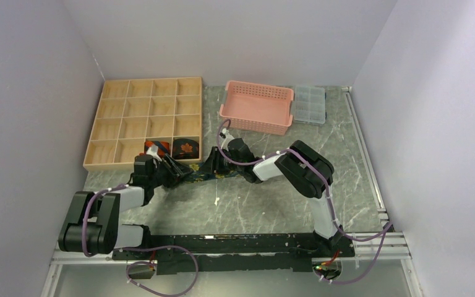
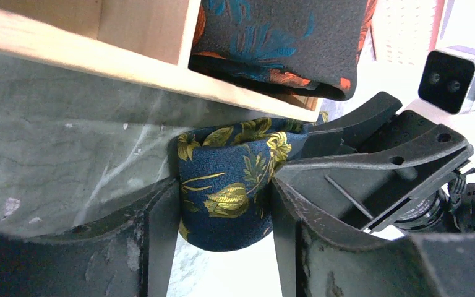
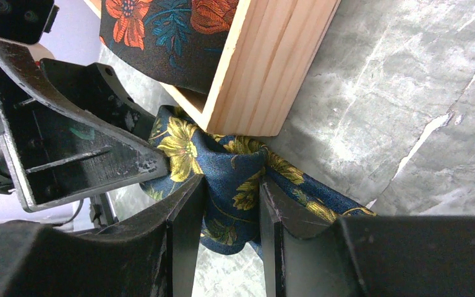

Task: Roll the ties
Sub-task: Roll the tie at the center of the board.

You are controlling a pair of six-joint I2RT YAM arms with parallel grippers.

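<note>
A dark blue tie with a yellow-green floral print (image 1: 196,172) lies on the table just in front of the wooden box (image 1: 124,124). Its rolled end (image 2: 226,198) sits between my left gripper's (image 2: 224,185) fingers, which press it on both sides. My right gripper (image 3: 232,182) is shut on a bunched part of the same tie (image 3: 235,185), right beside the left gripper (image 3: 74,154). In the box's front row lie the rolled orange-and-black striped tie (image 1: 158,148) and the rolled black tie with orange leaves (image 1: 187,148). The two grippers (image 1: 176,170) (image 1: 213,164) meet at the box's front right corner.
The wooden box's front wall (image 2: 99,59) and corner (image 3: 266,80) stand directly against the held tie. A pink perforated basket (image 1: 256,106) and a clear plastic organiser (image 1: 309,103) sit at the back. Grey marble tabletop (image 1: 247,204) stretches in front of the grippers.
</note>
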